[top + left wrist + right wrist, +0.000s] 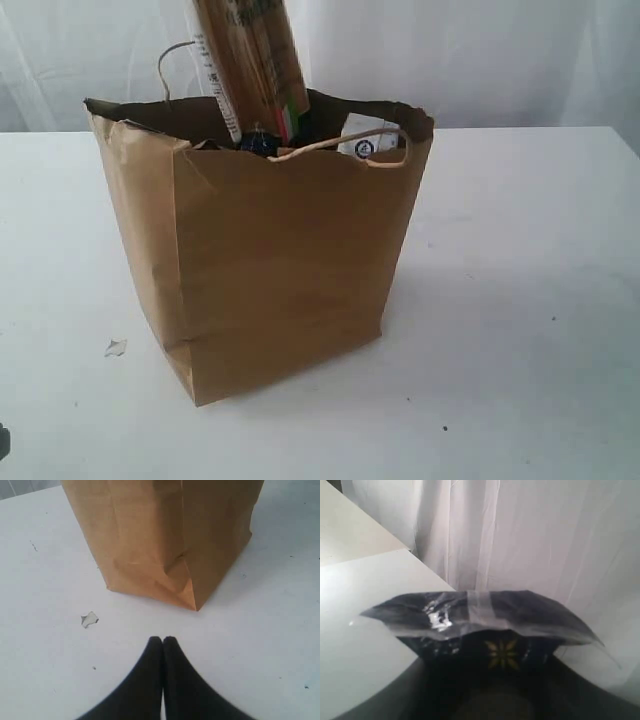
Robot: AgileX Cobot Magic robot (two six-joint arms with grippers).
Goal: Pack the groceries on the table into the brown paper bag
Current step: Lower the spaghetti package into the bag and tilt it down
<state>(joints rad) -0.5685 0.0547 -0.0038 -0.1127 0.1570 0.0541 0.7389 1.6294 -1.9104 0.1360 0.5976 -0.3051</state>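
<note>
The brown paper bag point(285, 260) stands upright on the white table point(520, 300). The spaghetti pack point(250, 60) stands steeply in the bag's mouth, its lower end inside and its top beyond the picture's upper edge. In the right wrist view, the pack's dark end with a clear sealed flap point(480, 612) sits between the dark fingers of my right gripper point(492, 680), which is shut on it. A small white-blue carton point(362, 142) peeks over the bag's rim. My left gripper point(163, 641) is shut and empty, raised over the table well short of the bag.
A small torn paper scrap point(89, 619) lies on the table beside the bag's left side, also seen in the exterior view as the scrap point(115, 347). White curtains point(530, 540) hang behind the table. Two cord handles point(385, 135) stick up from the bag.
</note>
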